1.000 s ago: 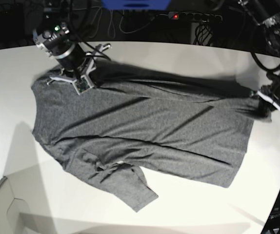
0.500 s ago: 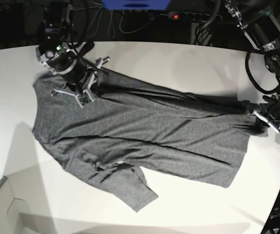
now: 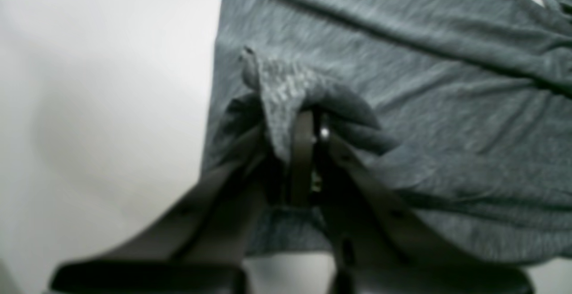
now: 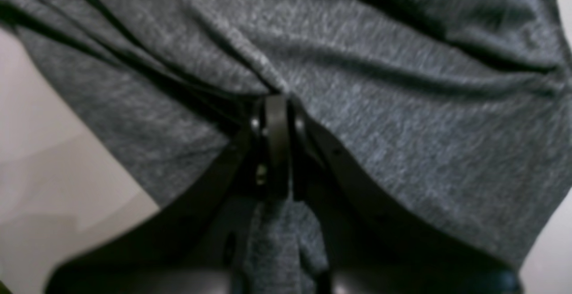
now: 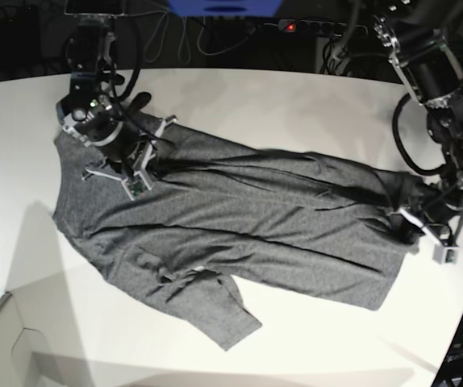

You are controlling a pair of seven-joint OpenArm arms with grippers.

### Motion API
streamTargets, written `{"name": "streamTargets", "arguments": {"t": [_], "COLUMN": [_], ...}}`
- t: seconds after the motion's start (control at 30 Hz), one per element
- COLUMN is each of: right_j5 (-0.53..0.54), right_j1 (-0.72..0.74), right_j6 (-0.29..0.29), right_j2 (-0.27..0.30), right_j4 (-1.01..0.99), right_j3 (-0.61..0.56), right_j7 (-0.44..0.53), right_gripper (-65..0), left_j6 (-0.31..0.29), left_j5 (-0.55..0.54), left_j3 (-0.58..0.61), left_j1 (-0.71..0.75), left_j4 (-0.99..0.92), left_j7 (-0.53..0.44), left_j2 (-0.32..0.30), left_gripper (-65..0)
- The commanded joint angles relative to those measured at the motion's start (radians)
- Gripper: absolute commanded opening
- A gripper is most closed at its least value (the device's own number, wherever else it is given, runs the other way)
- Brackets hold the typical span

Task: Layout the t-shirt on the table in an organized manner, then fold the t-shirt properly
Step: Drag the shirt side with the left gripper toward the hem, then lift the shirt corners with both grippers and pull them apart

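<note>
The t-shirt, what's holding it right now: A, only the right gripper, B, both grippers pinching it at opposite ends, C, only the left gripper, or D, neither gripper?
B: the left gripper is shut on a bunched fold at one end of the t-shirt, and the right gripper is shut on the fabric at the other end.

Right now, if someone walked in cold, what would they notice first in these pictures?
A dark grey t-shirt sprawls across the white table, wrinkled and not yet folded. Both grippers are shut on it: the right gripper at the base view's left end, the left gripper pinching the opposite edge.
</note>
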Motion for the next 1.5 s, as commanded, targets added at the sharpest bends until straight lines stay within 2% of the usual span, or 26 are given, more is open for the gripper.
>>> {"name": "streamTargets", "arguments": {"t": [0.0,0.07,0.23,0.57,0.83,1.03,1.13,1.23,1.3,1.47], "right_j5": [0.01,0.01,0.01,0.01,0.01,0.01,0.01,0.01,0.01,0.01], "right_j1": [0.018,0.023,0.026,0.052,0.069,0.072,0.063,0.047,0.044,-0.009], "right_j6": [0.004,0.004,0.004,0.001,0.001,0.001,0.006,0.006,0.001,0.001], "right_j2": [0.002,0.002,0.007,0.016,0.016,0.026,0.04,0.057,0.057,0.051], "right_j4": [0.006,-0.004,-0.005,-0.02,-0.02,-0.02,-0.013,-0.008,0.013,0.115], "right_j3": [0.004,0.004,0.006,0.006,0.003,0.004,0.0,0.003,0.009,0.061], "right_j7": [0.023,0.024,0.026,0.026,0.018,0.016,0.013,0.015,0.015,0.015], "right_gripper": [-65.0,-65.0,-65.0,-65.0,-65.0,-64.2,-55.0,-45.5,-41.5,-39.5], "left_j6": [-0.002,-0.002,-0.002,-0.002,-0.002,-0.002,-0.002,-0.004,-0.005,-0.01], "left_j5": [-0.015,0.023,0.115,0.123,0.124,0.124,0.124,0.117,0.117,0.117], "left_j3": [0.011,0.025,0.019,0.018,0.018,0.019,0.018,0.018,0.016,-0.041], "left_j1": [-0.021,-0.02,-0.02,0.009,0.009,-0.001,0.002,0.008,0.011,0.039], "left_j4": [0.015,0.015,0.015,-0.021,-0.117,-0.19,-0.184,-0.163,-0.13,-0.054], "left_j7": [-0.045,-0.074,-0.079,-0.086,-0.197,-0.202,-0.202,-0.202,-0.202,-0.192], "left_j2": [-0.018,-0.018,-0.012,-0.018,-0.02,-0.056,-0.056,-0.056,-0.053,-0.046], "left_gripper": [-64.9,-64.9,-64.9,-64.9,-64.7,-64.4,-59.0,-49.8,-43.9,-30.0]}}
